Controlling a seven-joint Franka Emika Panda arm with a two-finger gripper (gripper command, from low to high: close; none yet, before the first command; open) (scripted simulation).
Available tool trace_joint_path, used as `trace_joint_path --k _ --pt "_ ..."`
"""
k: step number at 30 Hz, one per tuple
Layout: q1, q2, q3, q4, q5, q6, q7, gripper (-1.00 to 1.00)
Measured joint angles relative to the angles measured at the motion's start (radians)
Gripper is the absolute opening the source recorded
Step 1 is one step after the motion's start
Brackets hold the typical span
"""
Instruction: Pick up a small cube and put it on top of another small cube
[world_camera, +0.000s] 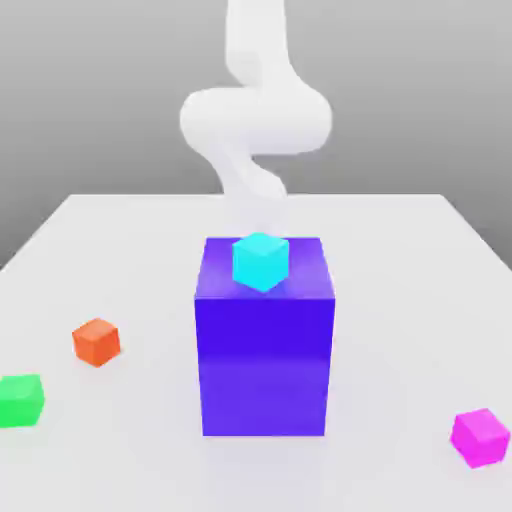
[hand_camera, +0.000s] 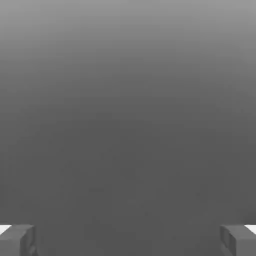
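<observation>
Magenta cube (world_camera: 480, 437): closest thing to the camera, sitting on the table at the lower right of the exterior view. It's well apart from the hand, which is out of the frame in that view.
Table (world_camera: 400, 260): big pale surface, runs off the frame at the bottom and both lower sides.
Robot arm (world_camera: 256, 120): comes down from the top middle of the exterior view, bends around, then drops toward the back of the block. Its upper part is cut off by the frame.
Blue-violet block (world_camera: 264, 365): upright on the table, dead center-ish, with the arm's low end behind it.
Gripper (hand_camera: 128, 241): wide open, fingers at the two lower corners of the hand view, holding nothing. In the exterior view the hand is out of frame, so its exact tilt is hard to call.
Cyan cube (world_camera: 261, 262): over the block's top face, covering a bit of whatever's behind it. Can't tell for sure if it touches down.
Green cube (world_camera: 20, 401): lower left, cut off by the edge.
Orange cube (world_camera: 97, 342): whole thing visible, left side, just up and right of the green one.
</observation>
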Motion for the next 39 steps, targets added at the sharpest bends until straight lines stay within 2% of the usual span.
trace_joint_path --k 9,18,27,32,33,39 --pt "0.003 0.328 0.170 -0.031 -0.059 0.116 0.141 0.00" --pt "0.064 0.658 0.294 -0.061 -0.174 0.226 0.320 0.00" --pt "0.194 0.984 0.328 -0.091 -0.253 0.339 0.474 0.00" --pt "0.290 1.164 0.235 -0.060 -0.346 0.458 0.557 0.00" --pt "0.305 1.189 0.217 -0.054 -0.362 0.477 0.569 -1.00" --pt "0.312 1.201 0.208 -0.051 -0.370 0.488 0.576 -1.00"
